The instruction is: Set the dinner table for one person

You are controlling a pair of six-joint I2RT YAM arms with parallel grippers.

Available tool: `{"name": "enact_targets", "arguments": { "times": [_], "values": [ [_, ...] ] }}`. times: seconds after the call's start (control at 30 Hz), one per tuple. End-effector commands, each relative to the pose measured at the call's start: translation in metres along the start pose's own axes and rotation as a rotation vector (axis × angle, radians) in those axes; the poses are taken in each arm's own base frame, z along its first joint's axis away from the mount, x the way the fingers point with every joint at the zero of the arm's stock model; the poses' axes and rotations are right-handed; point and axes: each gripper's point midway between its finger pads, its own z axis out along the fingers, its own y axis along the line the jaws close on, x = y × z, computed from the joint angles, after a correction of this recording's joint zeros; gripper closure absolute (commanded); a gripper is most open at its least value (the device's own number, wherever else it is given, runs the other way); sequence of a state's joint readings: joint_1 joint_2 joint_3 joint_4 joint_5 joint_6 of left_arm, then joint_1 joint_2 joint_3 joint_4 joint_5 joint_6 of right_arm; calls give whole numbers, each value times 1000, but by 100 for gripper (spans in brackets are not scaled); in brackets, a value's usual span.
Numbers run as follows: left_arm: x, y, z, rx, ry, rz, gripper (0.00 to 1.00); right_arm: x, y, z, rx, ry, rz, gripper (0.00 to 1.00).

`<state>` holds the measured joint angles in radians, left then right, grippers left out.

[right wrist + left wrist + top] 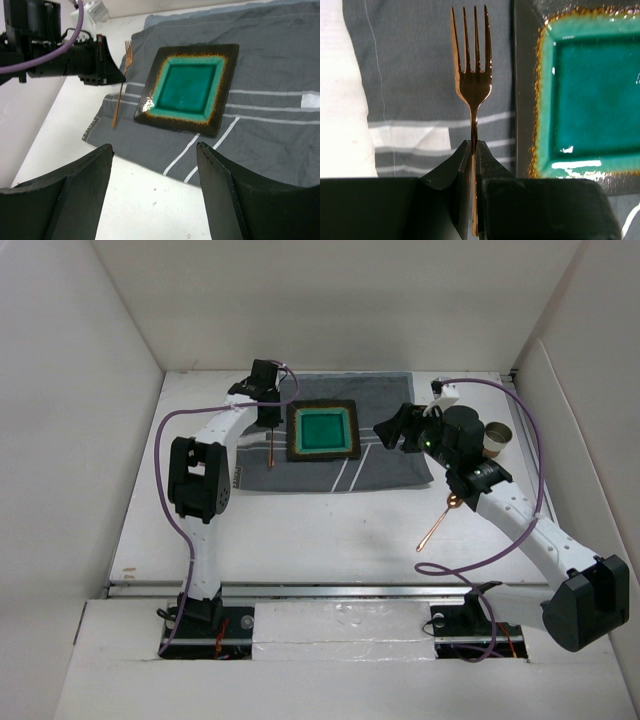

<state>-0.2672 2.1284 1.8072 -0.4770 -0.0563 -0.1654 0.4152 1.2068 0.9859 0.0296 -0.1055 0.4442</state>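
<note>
Fork (472,90) held over the mat (390,465), at the plate's (323,431) 9 o'clock.

To place it well, I would set the fork flat on the mat just beside the plate, parallel to that edge with tines toward 12 o'clock, and release only once it rests. The left jaws are pressed together on the fork's thin neck, handle running back between them; whether it already touches the cloth I cannot tell. The right jaws are spread wide and hold nothing, hovering at the plate's 3 o'clock. The white table (300,530) lies under the mat, bare at 6 o'clock.
</note>
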Motion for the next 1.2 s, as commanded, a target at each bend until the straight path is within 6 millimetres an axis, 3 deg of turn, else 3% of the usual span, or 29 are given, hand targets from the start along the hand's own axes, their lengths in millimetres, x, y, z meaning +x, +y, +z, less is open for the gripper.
{"name": "enact_targets", "arguments": {
  "times": [0.0, 0.13, 0.2, 0.43, 0.67, 0.97, 1.1, 1.13, 1.17],
  "values": [
    [-27, -3, -6, 4, -61, 6, 100, -3, 4, 1, -4, -20, -27, 27],
    [-21, 1, 11, -29, -31, -8, 100, -2, 6, 2, -3, -15, -32, 27],
    [-17, 13, 20, -54, -11, -30, 100, 2, 8, 3, -7, -7, -36, 27],
    [-4, 26, 27, -96, 22, -34, 100, 1, 7, 4, 0, -9, -37, 27],
    [3, 22, 43, -77, 52, -25, 100, 2, 10, 3, -4, -5, -37, 27],
    [-14, 12, 45, -31, 11, -36, 100, 18, 25, 3, -26, 20, -47, 27],
    [-9, 21, 53, -85, 30, -41, 99, 27, 29, 5, -29, 41, -48, 25],
    [-6, 27, 54, -122, 32, -46, 92, 29, 27, 3, -24, 45, -50, 23],
    [-6, 27, 54, -122, 32, -46, 92, 29, 27, 3, -24, 45, -50, 23]
  ]
}}
